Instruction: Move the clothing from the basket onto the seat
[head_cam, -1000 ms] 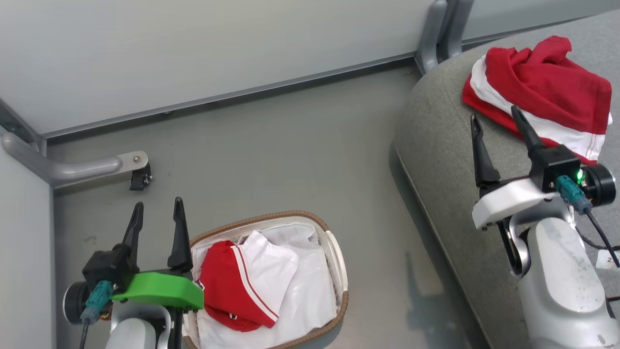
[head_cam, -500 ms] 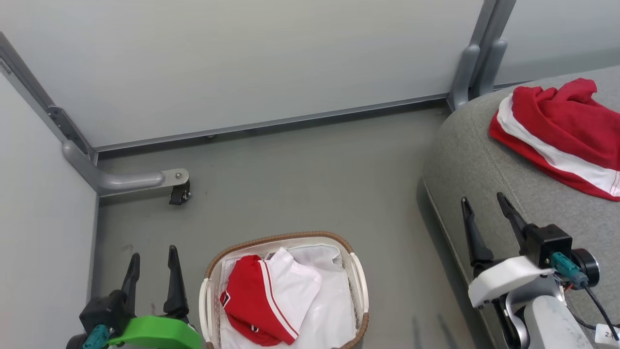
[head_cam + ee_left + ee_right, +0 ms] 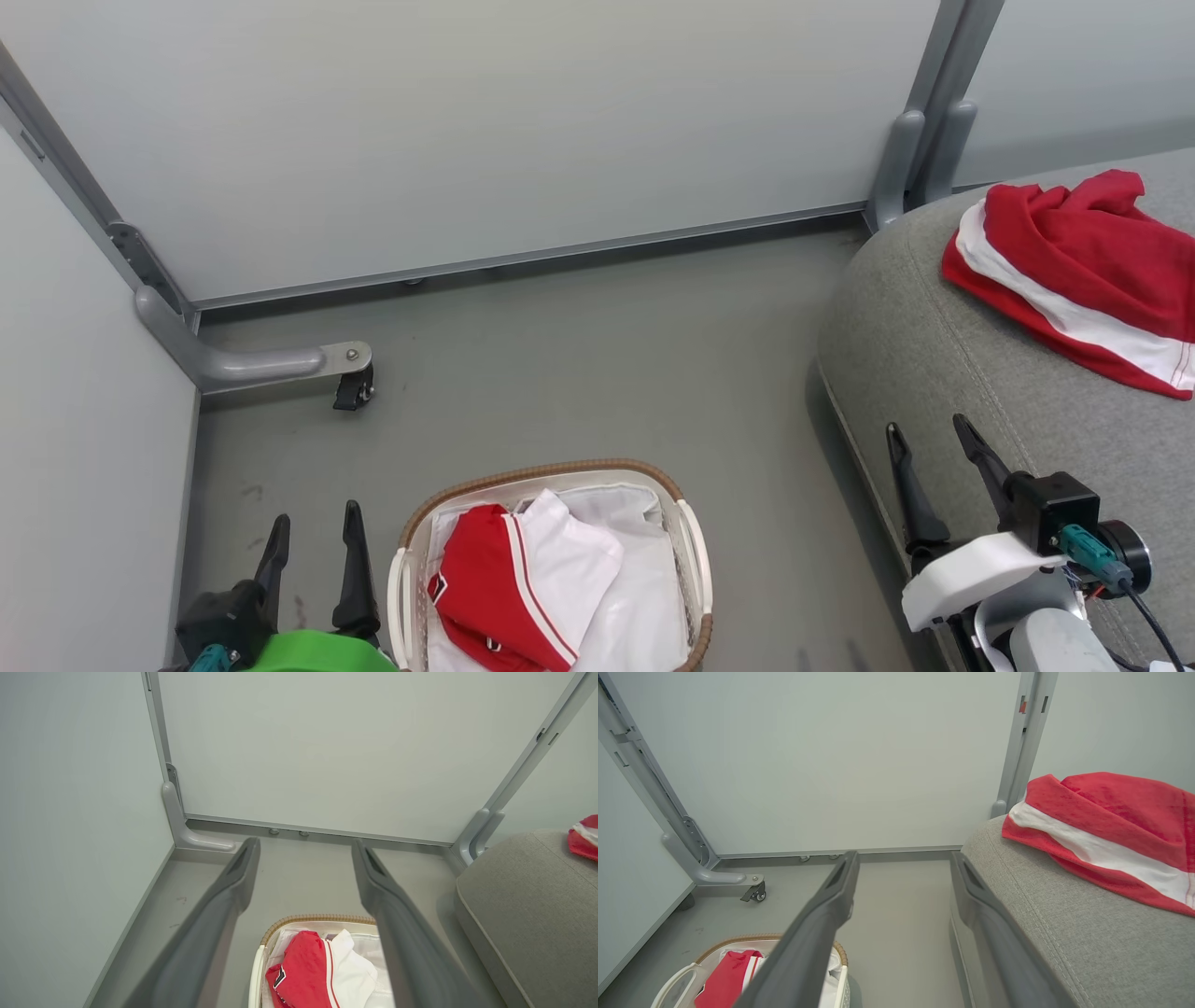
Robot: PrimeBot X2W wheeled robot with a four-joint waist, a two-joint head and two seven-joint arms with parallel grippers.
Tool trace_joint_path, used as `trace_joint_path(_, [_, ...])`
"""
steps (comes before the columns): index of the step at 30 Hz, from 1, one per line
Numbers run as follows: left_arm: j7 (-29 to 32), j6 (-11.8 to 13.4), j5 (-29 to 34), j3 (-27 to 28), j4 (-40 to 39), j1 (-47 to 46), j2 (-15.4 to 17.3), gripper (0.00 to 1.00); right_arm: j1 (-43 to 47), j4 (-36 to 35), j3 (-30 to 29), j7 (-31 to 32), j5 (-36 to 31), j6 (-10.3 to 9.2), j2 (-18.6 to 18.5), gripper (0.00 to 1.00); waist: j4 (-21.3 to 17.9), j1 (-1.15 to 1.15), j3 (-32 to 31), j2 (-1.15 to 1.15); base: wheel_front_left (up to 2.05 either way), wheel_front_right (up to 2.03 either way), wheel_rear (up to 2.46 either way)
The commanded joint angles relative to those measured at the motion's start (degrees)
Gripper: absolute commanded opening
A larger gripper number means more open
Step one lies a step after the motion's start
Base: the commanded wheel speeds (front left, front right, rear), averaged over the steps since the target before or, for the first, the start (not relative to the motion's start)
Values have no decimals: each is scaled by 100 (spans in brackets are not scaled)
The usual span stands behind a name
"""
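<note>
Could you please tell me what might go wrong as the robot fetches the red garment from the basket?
1. The red garment lies on a thin white liner; the left fingers might pinch both and drag the liner out.
2. The basket looks light; a snagged lift could tip or slide it.

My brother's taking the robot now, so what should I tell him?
Left gripper: jaws open, empty, beside the small white plastic basket with the brown woven rim.
Right gripper: jaws open, empty, near the edge of the big grey fabric seat.
Done: crumpled red garment with white band lies on the seat.
Remaining: folded red-and-white garment in the basket, on a white liner.
</note>
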Motion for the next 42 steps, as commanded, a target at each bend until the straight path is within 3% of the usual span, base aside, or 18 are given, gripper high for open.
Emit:
trace_joint_path(1, [-5,23,-18,6,9,-9,6,100,6,-39,6,-14,34,-6,-20,100,-7,1,9,0,0,0,0])
trace_joint_path(30, [-5,-62,238,5,143,-328,7,100,-204,-56,45,-14,52,-6,-20,100,-37,1,173,0,0,0,0])
trace_joint_path(42, [19,-305,889,-562,1786,-2037,241,100,-835,-226,52,-14,-95,-6,-20,100,-182,1,1139,0,0,0,0])
